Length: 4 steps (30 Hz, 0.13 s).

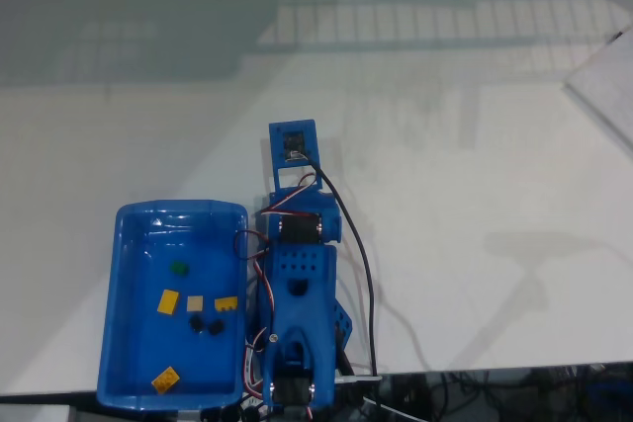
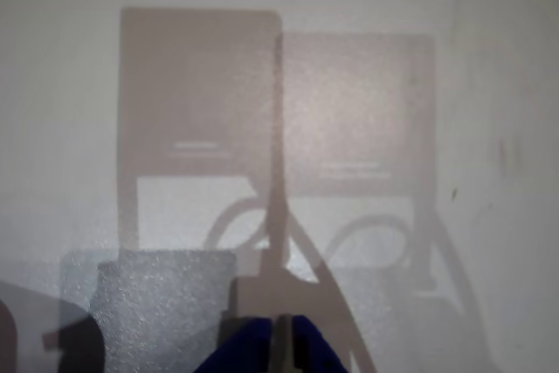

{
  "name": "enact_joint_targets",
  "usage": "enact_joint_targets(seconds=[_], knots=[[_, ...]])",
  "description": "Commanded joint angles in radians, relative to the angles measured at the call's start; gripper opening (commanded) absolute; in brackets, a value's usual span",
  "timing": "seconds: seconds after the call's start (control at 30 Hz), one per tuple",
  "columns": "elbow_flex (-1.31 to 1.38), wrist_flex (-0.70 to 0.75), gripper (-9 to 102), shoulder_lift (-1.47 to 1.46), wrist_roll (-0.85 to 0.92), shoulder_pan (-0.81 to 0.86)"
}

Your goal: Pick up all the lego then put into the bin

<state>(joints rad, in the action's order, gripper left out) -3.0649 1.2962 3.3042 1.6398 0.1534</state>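
In the fixed view, the blue bin (image 1: 129, 363) sits on the white tabletop (image 1: 475, 195) at the lower left, just beside the folded blue arm (image 1: 297, 294). The lego (image 1: 195, 303) all lies inside it: a dark green piece near the top, yellow, tan and black ones in the middle, another yellow near the bottom rim. In the wrist view the jaws (image 2: 281, 347) are pressed together, holding nothing, above bare tabletop.
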Motion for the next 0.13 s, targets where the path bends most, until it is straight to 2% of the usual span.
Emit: enact_joint_targets(seconds=[0.0, 0.1], knots=[[-0.035, 0.002, 0, 0.003, 0.008, 0.009], [-0.035, 0.002, 0, 0.003, 0.009, 0.011]])
